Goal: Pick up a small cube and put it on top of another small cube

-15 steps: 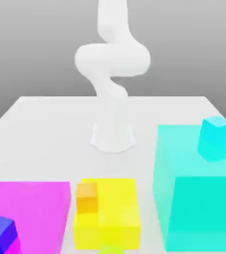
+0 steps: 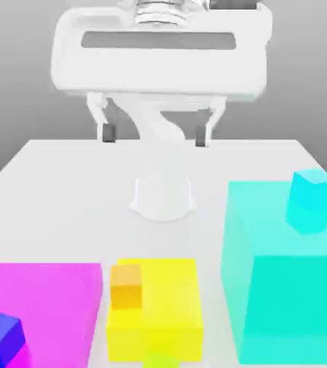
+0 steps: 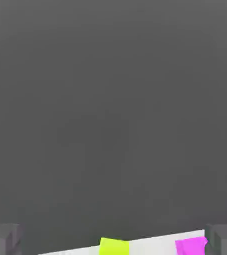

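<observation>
In the exterior view, the gripper [image 2: 155,136] hangs high above the table [image 2: 65,187], fingers spread wide with nothing between them; half a second ago it was out of sight. The small lime cube [image 2: 162,360] peeks out just in front of the large yellow block [image 2: 155,305], too little showing to judge its facing. An orange cube [image 2: 126,286] sits on that block.

In the hand view, the lime cube [image 3: 114,246] lies between the spread fingertips [image 3: 3,239].
</observation>
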Robot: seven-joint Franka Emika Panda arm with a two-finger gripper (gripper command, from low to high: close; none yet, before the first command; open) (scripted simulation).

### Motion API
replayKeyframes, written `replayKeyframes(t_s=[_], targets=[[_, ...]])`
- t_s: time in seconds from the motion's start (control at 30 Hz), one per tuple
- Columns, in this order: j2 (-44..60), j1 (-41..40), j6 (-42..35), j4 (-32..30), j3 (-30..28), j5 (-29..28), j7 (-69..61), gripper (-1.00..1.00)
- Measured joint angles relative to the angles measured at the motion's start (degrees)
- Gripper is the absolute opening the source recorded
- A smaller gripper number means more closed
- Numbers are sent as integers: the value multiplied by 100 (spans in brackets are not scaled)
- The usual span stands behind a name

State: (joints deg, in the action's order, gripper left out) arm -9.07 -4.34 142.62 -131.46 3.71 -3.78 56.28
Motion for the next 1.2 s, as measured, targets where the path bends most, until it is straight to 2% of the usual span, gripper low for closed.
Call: replayKeyframes(t_s=[0.43, 0.6, 0.63, 0.83, 1.0, 1.2], targets=[[2682, -20, 806, 20, -8, 62, 529, 0], [3719, 37, 1509, 185, -79, 17, 617, 0], [3837, 48, 1601, 208, -93, 6, 626, -100], [3897, 51, 1651, 221, -98, -3, 634, -100], [3116, -13, 1030, 59, -18, 92, 567, -100], [2412, -627, -113, 494, -822, 467, 1671, -100]])
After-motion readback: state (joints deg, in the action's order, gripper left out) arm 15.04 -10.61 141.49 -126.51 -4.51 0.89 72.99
